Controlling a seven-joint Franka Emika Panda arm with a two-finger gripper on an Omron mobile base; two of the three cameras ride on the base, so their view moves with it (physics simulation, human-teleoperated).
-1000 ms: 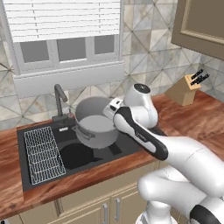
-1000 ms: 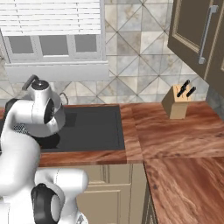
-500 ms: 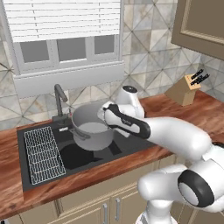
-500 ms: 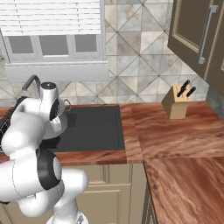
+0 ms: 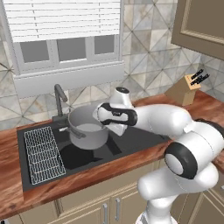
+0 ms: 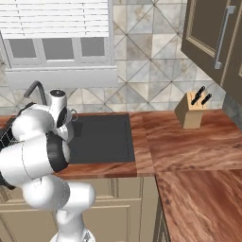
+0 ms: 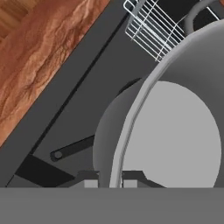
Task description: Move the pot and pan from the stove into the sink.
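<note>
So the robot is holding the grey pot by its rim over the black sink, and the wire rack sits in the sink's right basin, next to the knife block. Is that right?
Not quite. The gripper does pinch the pot by its rim over the sink, but the wire rack sits at the sink's left end, far from the knife block. The left base view shows this.

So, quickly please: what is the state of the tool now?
Tool: closed on the rim of the pot, holding it above the sink.
</note>
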